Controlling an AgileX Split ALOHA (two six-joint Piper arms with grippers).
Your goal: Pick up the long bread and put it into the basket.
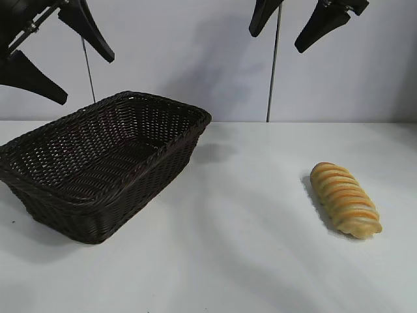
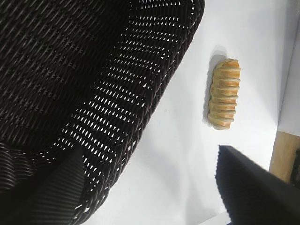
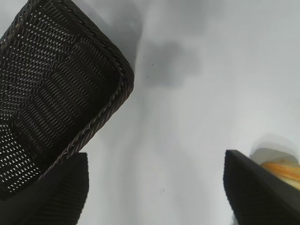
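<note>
The long bread point(image 1: 345, 199), golden-tan with orange-brown ridges, lies on the white table at the right; it also shows in the left wrist view point(image 2: 224, 93) and partly behind a finger in the right wrist view point(image 3: 282, 168). The dark brown wicker basket point(image 1: 98, 195) sits at the left with nothing in it, its wall point(image 2: 140, 108) and rim point(image 3: 123, 89) in both wrist views. High above the basket's left end hangs my left gripper point(image 1: 88, 75), open and holding nothing. My right gripper point(image 1: 279, 40) is open too, high at the back right, well above the bread.
The white table point(image 1: 247, 261) spreads between basket and bread, with a pale wall behind. Two thin vertical rods point(image 1: 273, 65) stand at the back. A wooden strip point(image 2: 283, 157) shows past the table's edge in the left wrist view.
</note>
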